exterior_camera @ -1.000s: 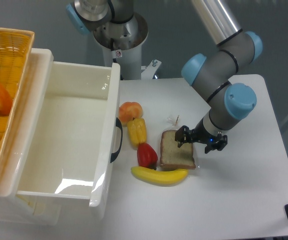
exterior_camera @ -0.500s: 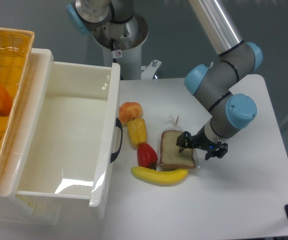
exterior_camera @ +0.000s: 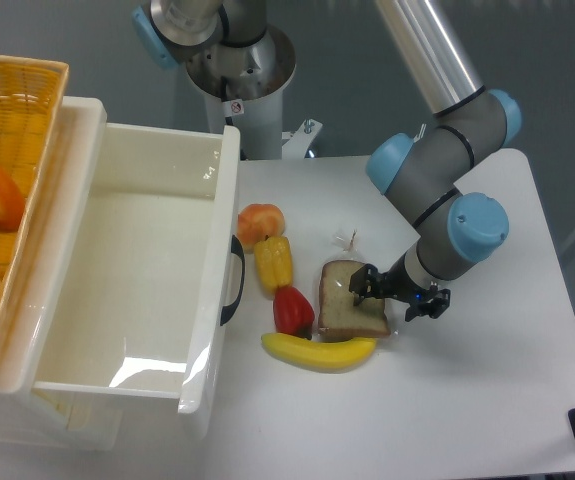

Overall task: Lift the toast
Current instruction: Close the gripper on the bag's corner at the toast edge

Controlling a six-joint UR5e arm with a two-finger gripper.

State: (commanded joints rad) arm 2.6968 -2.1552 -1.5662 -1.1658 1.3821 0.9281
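Camera view: toast (exterior_camera: 349, 302) lies flat under the gripper (exterior_camera: 395, 292), whose dark fingers sit at its right edge, spread unclear, and a shallow bite could slide it into the banana (exterior_camera: 318, 351) just below.

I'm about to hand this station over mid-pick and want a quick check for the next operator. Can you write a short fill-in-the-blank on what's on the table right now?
1. The gripper sits at the right edge of the ____.
2. Just in front of the toast lies a yellow ____.
3. The red pepper lies directly to the ____ of the toast.
4. The large bin left of the food is ____ in colour.

Missing words: toast; banana; left; white
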